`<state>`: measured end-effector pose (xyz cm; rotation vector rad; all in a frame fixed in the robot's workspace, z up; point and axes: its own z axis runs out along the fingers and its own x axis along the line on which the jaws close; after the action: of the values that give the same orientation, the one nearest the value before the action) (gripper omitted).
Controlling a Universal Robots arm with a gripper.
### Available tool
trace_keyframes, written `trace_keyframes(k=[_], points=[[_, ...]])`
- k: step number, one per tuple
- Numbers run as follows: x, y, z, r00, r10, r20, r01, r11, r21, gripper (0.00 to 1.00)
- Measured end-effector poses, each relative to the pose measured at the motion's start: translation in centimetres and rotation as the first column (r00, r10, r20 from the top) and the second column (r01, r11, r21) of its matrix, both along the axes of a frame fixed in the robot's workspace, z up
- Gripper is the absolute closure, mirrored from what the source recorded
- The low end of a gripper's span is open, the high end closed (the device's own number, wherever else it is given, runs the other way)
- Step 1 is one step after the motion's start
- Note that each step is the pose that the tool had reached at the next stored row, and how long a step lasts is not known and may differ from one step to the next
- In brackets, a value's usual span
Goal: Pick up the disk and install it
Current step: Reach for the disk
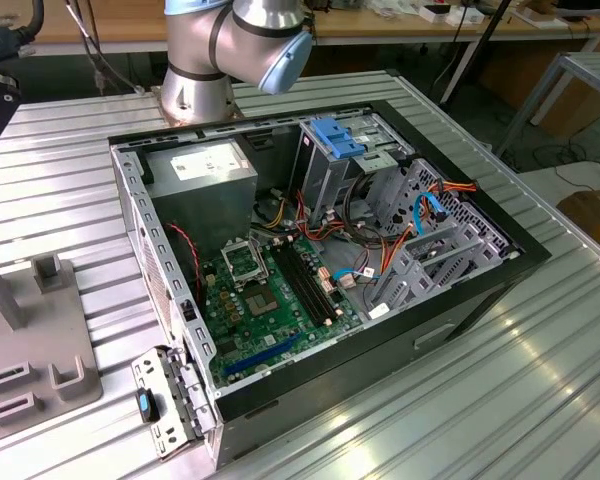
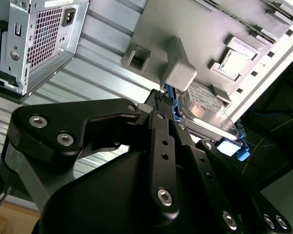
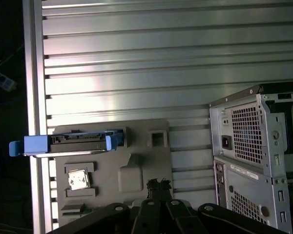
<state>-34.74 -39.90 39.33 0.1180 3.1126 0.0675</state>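
**Disk (image 3: 78, 138) on edge in the fixture, ungripped**

Stands on its long edge in a slot at the rim of the grey fixture (image 3: 141, 156), with a blue rail (image 3: 34, 145) capping both ends. Ahead of the gripper (image 3: 157, 184) and off to one side, clear of the tips.

Probably stiff, dense for its bulk and smooth on the metal faces, so apt to slip under a light pinch. Likely sensitive to knocks too. Thin plastic at the rail, by the look, so liable to flex or pop off under load.

Best taken across the two flat faces, midway along the upper edge, between the rail ends and never by the rail itself.

At the gripper: narrow set, tips close together, nothing held, hanging over the fixture's edge on the case side.

On the gripper's other side from the disk, well apart from it: the case (image 3: 263, 161), rear wall toward the fixture.
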Motion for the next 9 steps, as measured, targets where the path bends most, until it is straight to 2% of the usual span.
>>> trace_keyframes(k=[2,6,9], points=[[-0.18,0.01,0.00,1.0000,0.000,0.0001,0.000,1.0000,0.0001,0.89],[-1.27,0.00,0.00,1.0000,0.000,0.0001,0.000,1.0000,0.0001,0.89],[-1.76,0.00,0.00,1.0000,0.000,0.0001,0.000,1.0000,0.0000,0.89]])
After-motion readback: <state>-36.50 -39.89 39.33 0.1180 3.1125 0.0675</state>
